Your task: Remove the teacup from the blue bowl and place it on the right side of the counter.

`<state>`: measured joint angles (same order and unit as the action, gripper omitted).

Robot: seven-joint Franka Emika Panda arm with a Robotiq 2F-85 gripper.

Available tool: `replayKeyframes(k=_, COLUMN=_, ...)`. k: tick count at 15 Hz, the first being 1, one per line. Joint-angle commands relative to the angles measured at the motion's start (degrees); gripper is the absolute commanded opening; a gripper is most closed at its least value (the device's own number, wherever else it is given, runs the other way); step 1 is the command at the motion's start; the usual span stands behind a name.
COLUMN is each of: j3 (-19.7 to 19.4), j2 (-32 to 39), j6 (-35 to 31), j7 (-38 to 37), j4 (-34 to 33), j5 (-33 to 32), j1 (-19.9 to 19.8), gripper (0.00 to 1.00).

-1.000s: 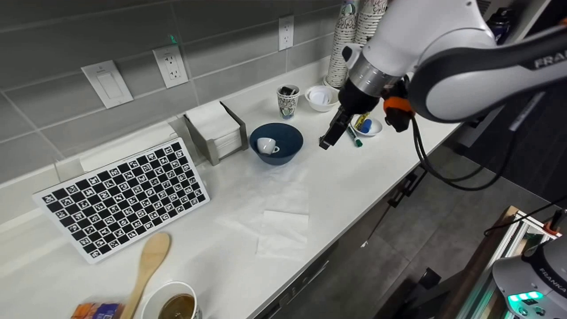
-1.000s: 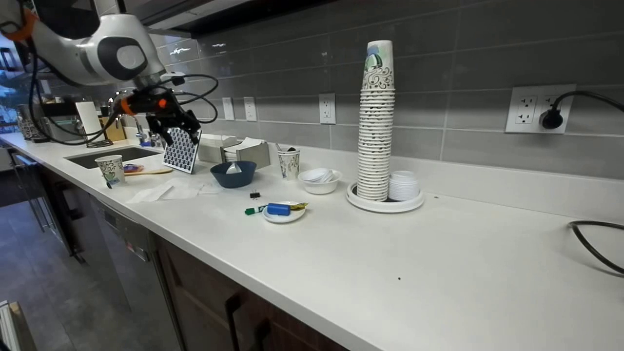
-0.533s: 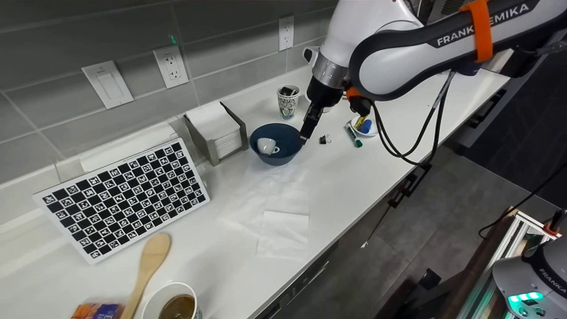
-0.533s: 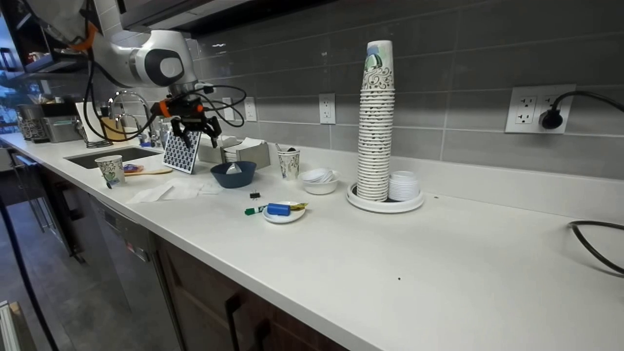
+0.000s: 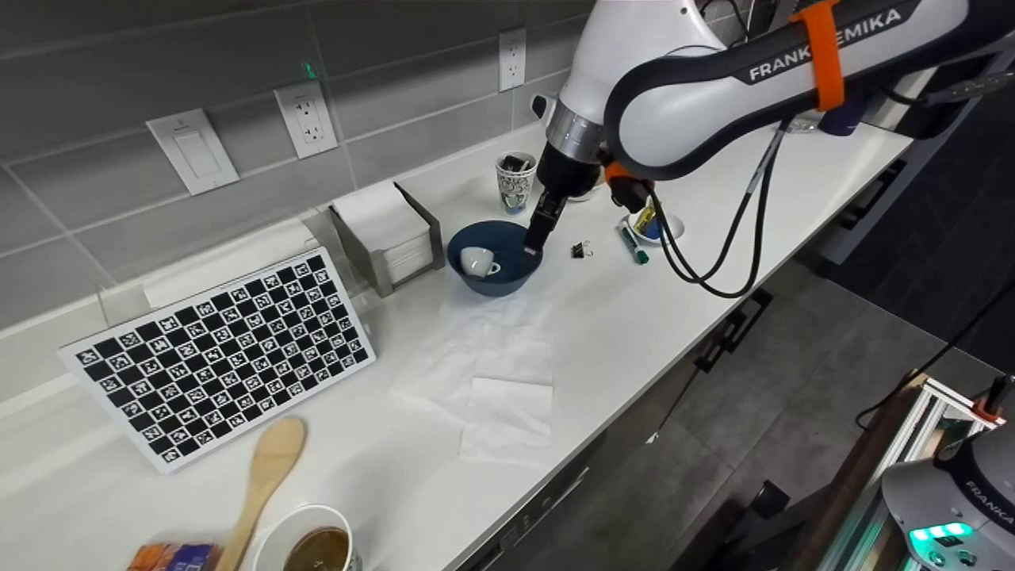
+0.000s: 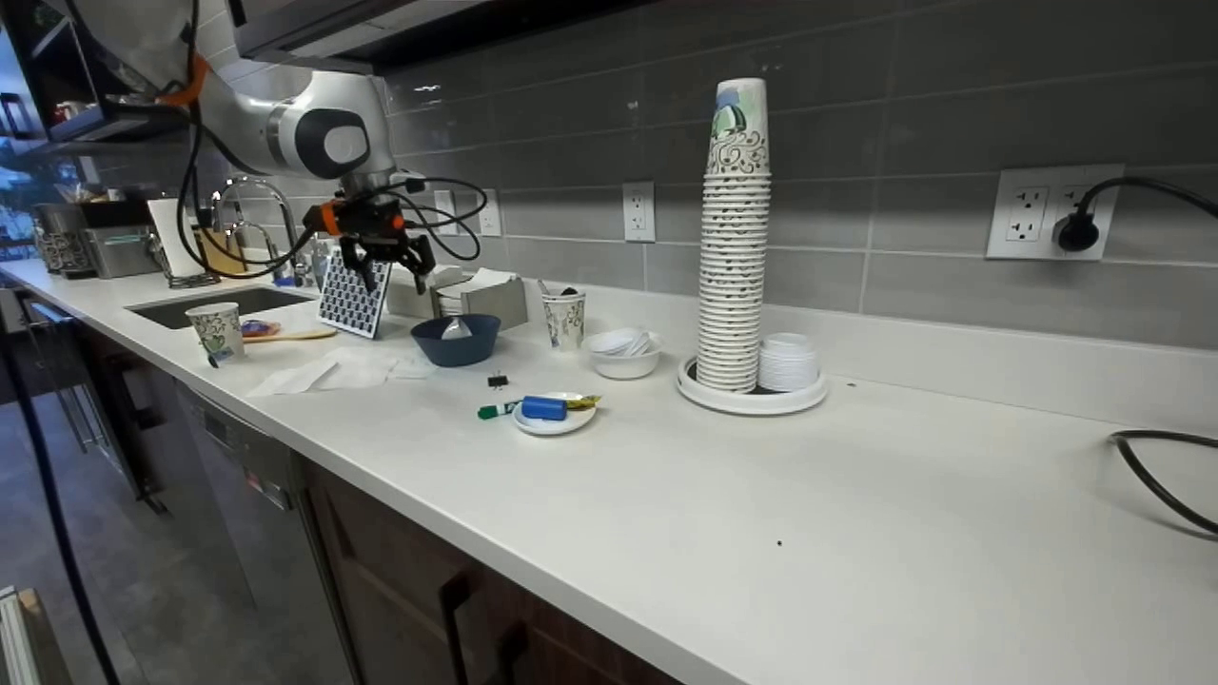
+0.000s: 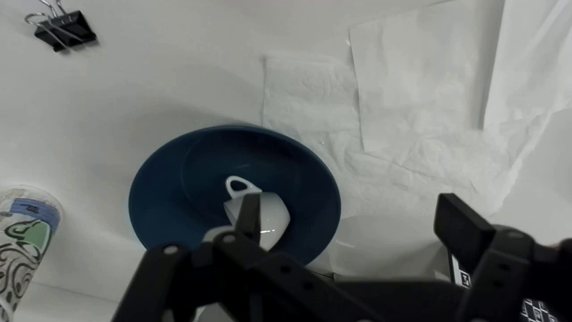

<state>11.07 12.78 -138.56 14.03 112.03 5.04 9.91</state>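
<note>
One long, smooth white countertop (image 6: 809,495) spans the scene; above it hangs a black two-fingered robotic gripper (image 7: 351,218), jaws spread wide and holding nothing, near a round, dark blue bowl (image 7: 178,192), inside which a tiny, glossy white teacup (image 7: 273,214) lies tilted.

Tower of paper cups (image 6: 735,247)
Beside the tower, a white stack (image 6: 788,363); beneath it, a round tray (image 6: 752,406); near it, a white bowl (image 6: 623,368).

In an exterior view there were two outlets (image 5: 307,120) up top — mid-frame, one blue bowl (image 5: 514,271), one teacup (image 5: 476,260) — and one spoon (image 5: 272,458) lower left.
</note>
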Motion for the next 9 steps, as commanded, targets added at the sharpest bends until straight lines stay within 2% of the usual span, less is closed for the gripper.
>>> replayKeyframes(k=1, j3=1.1, j2=9.4, j6=0.7, j7=3.3, j4=-9.7, j5=3.0, j1=-1.3, gripper=1.0)
replayKeyframes(k=9, j3=1.0, j2=25.7, j6=4.0, j7=2.0, j4=-27.8, j5=1.1, j1=-1.4, gripper=1.0)
